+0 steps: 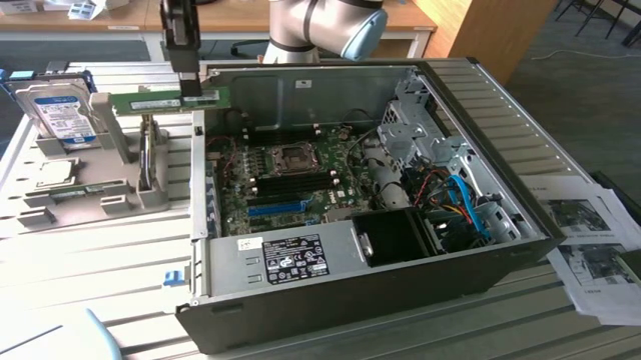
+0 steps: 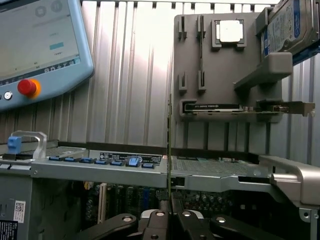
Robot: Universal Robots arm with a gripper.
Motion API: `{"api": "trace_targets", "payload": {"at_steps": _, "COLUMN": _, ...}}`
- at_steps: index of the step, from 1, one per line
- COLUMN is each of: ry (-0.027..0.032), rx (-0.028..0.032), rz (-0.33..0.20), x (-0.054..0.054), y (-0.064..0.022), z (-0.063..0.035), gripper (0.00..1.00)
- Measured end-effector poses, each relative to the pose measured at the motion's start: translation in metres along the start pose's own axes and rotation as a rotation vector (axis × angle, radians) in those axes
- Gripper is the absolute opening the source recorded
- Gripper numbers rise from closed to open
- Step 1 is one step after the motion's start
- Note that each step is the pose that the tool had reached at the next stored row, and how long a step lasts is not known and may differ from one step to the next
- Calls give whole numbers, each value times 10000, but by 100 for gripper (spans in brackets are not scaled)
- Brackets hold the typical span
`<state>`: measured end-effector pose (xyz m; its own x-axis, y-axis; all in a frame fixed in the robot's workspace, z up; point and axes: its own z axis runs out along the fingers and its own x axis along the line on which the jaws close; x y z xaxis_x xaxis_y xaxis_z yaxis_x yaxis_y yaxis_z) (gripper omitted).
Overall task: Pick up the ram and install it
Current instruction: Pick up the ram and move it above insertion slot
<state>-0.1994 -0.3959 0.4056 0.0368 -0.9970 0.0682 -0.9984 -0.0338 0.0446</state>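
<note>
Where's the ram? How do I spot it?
Find the big open computer case and look just past its far corner on the exterior view's left. There the black gripper holds the ram in the air: a long, thin green stick, unlike the boxy hard drive or square silver chip nearby.

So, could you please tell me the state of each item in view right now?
ram: held level by the gripper, clear of the grey holder.
gripper: shut on the ram.
computer case: side open, motherboard exposed.
hard drive: upright in the grey holder.
processor chip: flat on the grey holder.
</note>
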Motion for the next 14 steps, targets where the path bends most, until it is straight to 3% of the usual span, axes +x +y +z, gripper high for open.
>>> {"api": "trace_targets", "payload": {"at_steps": 14, "ry": 0, "rx": -1, "rz": -1, "x": 15, "y": -399, "z": -17, "gripper": 11}}
